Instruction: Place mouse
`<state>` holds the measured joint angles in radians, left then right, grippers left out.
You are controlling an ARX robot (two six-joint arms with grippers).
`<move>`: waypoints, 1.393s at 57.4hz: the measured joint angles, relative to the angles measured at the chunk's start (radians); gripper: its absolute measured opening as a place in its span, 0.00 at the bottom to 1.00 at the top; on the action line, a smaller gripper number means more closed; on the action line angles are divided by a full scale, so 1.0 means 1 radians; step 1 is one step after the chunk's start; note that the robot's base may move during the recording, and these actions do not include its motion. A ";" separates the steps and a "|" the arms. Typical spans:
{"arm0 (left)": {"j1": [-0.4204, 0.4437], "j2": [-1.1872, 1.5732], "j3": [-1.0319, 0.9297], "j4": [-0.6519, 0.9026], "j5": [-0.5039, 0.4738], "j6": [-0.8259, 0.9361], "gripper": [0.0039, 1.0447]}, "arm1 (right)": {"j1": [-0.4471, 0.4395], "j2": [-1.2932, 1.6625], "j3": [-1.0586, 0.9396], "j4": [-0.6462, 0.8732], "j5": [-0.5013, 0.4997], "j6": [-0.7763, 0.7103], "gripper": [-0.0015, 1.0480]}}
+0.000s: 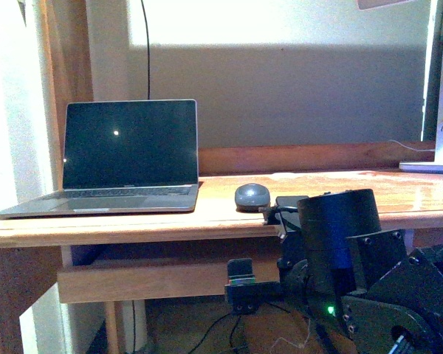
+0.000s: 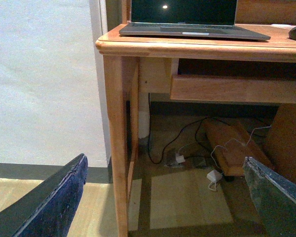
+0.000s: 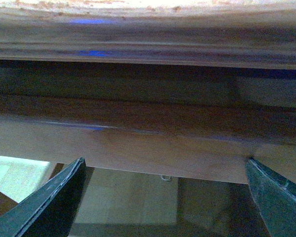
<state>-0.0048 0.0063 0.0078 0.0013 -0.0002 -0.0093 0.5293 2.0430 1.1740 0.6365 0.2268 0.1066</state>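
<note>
A wooden desk stands before me with an open laptop at its left and the mouse just right of it, near the front edge. Both my grippers, left and right, hang below the desktop, fingers apart, empty. I judge the mouse light, rigid and smooth, best pinched across its sides; I see no containers.

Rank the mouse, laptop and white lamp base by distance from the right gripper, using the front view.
From the right gripper, below the desk edge:
1. Mouse, on the desk just above it.
2. Laptop, far left.
3. White lamp base, far right. Its order against the laptop is uncertain.
</note>
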 joint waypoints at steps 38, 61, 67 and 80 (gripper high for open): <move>0.000 0.000 0.000 0.000 0.000 0.000 0.93 | -0.271 -0.640 -0.539 0.005 -0.537 0.167 0.93; 0.000 0.000 0.000 0.000 0.000 0.000 0.93 | -0.642 -1.195 -0.970 -0.016 -0.966 0.201 0.93; 0.000 0.000 0.000 0.000 0.000 0.000 0.93 | -0.739 -1.254 -1.036 -0.022 -1.040 0.222 0.93; 0.000 0.000 0.000 0.000 0.000 0.000 0.93 | -0.898 -1.406 -1.160 -0.059 -1.049 0.223 0.87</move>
<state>-0.0048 0.0063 0.0078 0.0013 -0.0006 -0.0090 -0.3691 0.6369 0.0135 0.5777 -0.8223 0.3298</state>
